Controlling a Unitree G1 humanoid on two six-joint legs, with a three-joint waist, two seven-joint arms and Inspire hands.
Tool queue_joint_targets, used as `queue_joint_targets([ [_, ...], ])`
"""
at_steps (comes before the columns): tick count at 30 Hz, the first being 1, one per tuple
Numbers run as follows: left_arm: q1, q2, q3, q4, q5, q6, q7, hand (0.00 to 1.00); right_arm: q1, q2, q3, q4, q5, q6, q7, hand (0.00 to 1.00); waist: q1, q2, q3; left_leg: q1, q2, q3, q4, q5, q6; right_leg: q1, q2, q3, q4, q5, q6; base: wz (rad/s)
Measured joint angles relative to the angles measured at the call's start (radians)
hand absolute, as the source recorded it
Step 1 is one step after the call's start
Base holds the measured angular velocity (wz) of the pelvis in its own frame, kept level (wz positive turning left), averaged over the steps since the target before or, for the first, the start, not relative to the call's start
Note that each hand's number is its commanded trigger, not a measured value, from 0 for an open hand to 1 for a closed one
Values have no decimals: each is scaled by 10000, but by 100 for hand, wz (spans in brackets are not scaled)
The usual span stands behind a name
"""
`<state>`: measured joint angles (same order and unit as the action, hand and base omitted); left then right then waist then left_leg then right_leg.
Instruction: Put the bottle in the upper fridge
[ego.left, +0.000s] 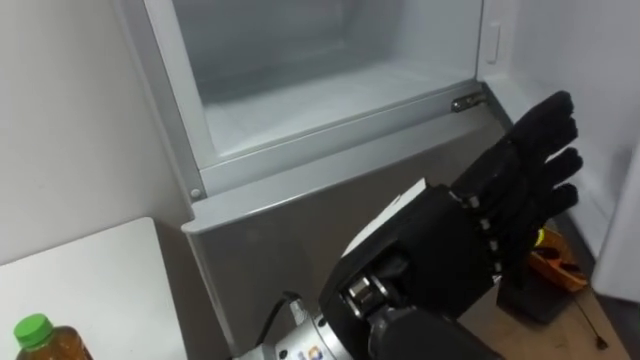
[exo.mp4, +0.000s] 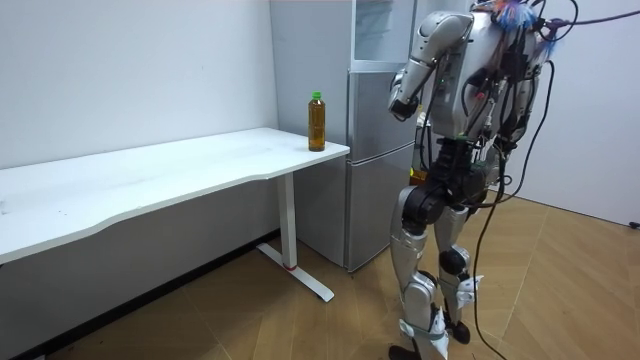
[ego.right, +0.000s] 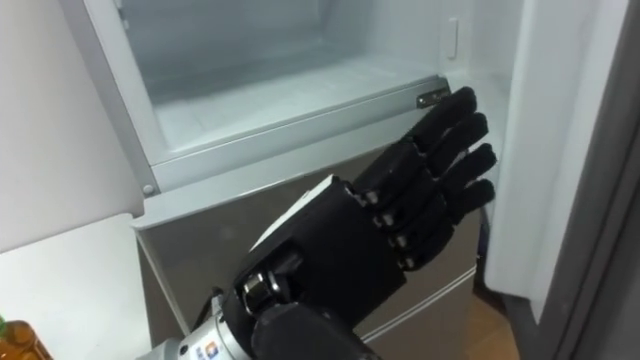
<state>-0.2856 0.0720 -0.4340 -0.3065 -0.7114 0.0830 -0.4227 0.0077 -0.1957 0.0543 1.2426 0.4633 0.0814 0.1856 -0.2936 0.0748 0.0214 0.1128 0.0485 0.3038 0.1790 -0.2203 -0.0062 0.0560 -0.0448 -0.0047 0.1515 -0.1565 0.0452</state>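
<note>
Before the open fridge (ego.left: 300, 170), the left robot hand (ego.left: 505, 195) spreads flat, empty; it should grasp the bottle (exo.mp4: 317, 122), left of the fridge, squarely.

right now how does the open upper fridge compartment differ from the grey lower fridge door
The white upper fridge compartment stands open, its inside showing; the grey metal lower fridge door is shut. The compartment is a bright white hollow; the door is a flat grey face. Both belong to one fridge.
</note>
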Motion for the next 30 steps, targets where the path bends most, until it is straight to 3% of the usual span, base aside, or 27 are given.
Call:
queue_joint_targets([
  [2,482,235,-178,595,304,78,-22,0,-59,20,0,4,-132,-5,-23,0,8,-24,7,-24,3,-42,-10,0,0,7,1,-50,5,1,-1,7],
  [4,1045,590,-435,1570,796,601,32,0,-96,35,3,0,-275,-31,-65,0,7,-38,16,-79,5,-71,-15,0,-1,-25,2,-115,16,3,-4,11],
  [6,1557,1025,-474,2558,1739,1444,66,0,-101,75,7,-11,-298,-60,-108,0,30,-94,50,-260,12,-166,-7,2,-4,-95,0,-253,23,15,-16,16],
  [7,1641,1132,-469,2666,1879,1555,66,0,-106,87,7,-15,-297,-59,-104,0,44,-116,46,-329,12,-193,-5,3,-4,-170,-1,-282,31,15,-16,13],
  [9,1880,1320,-389,2763,2419,1584,39,0,-117,100,27,1,-298,-47,-68,0,294,-268,48,-464,8,-290,21,6,-6,-217,-16,-360,15,20,-22,11],
  [15,2333,1347,-355,3015,2896,1499,60,0,-53,261,136,-14,-411,-67,-9,0,902,-551,-50,-496,-1,-592,21,9,-11,-123,-48,-812,32,20,-22,13],
  [20,3091,1356,-123,3155,3137,1458,296,0,7,376,346,-88,-470,-65,44,0,1171,-630,-64,-491,-21,-923,22,9,-11,18,-64,-1076,2,20,-22,15],
  [25,3284,1327,64,4873,3213,1280,774,0,-6,421,717,-214,-778,23,170,0,1617,-591,-86,-539,-21,-1013,87,9,-13,135,-77,-1273,-5,20,-22,11],
  [30,3949,1369,797,6308,4336,1190,1110,0,180,448,724,-472,-971,67,307,0,1863,-606,-90,-711,-34,-1365,198,29,-43,184,-93,-1639,5,20,-25,17],
])
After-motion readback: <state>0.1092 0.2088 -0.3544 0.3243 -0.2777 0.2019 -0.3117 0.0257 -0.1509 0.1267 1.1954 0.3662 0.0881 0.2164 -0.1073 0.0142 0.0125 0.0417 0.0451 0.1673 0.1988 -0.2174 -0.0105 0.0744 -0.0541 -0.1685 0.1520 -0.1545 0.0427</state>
